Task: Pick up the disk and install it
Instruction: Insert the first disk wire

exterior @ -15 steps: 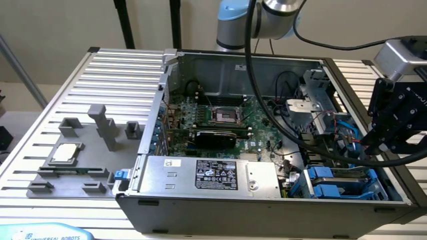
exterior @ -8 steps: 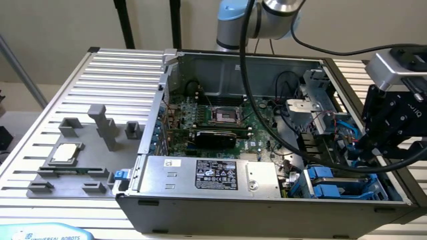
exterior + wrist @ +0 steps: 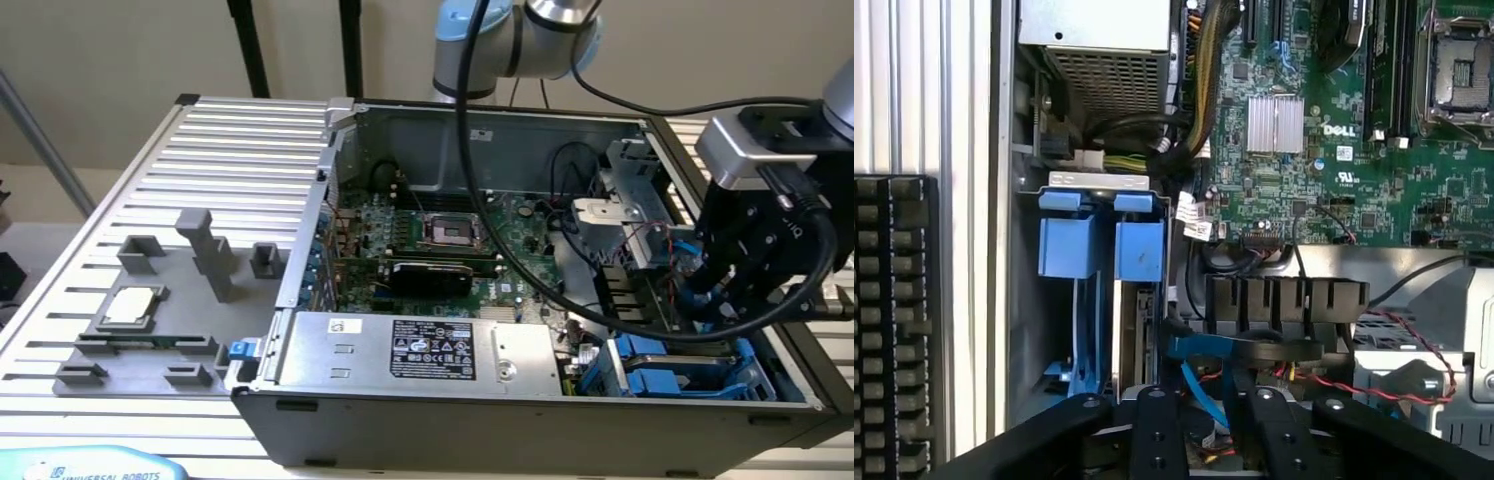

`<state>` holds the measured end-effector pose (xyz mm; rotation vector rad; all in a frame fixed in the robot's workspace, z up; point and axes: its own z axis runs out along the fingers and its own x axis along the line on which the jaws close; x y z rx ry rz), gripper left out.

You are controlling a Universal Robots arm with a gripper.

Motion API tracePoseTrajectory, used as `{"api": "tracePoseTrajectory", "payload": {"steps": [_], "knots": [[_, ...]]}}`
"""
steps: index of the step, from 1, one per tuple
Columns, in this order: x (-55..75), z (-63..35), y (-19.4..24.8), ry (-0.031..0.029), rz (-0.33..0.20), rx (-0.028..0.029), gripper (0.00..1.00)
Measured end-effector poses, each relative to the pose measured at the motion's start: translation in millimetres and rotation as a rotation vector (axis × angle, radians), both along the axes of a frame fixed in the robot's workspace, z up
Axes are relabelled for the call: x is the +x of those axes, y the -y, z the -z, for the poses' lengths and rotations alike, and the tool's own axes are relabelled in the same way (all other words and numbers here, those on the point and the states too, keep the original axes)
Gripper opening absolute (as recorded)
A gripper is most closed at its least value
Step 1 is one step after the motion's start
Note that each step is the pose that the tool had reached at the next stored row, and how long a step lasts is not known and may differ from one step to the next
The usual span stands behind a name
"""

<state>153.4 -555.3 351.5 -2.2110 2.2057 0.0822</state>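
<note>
Slatted table [image 3: 227,140], open computer case [image 3: 534,430] upon it, gripper [image 3: 727,300] over the case's drive-bay corner, fingers [image 3: 1154,430] parted and empty, disk [image 3: 1139,325] standing on edge in the bay, just beside the fingertips.

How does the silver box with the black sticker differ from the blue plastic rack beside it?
The silver box is enclosed metal with a black sticker; the blue rack is open-framed plastic. The box lies toward the exterior view's left, the rack toward its right, near the pincer. Both sit inside the computer case, along its near side.
</note>
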Motion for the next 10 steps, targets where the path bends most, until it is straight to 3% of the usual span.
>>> {"api": "tracePoseTrajectory", "payload": {"steps": [1,6,8,10], "knots": [[-0.7,0.1,-0.1,-0.0001,0.000,0.0001,0.39],[-6.2,0.0,0.9,0.0000,0.000,-0.0002,0.45],[-7.4,0.0,4.9,0.0000,0.000,-0.0001,0.45],[-7.3,0.1,12.6,-0.0001,0.000,0.0005,0.45]]}}
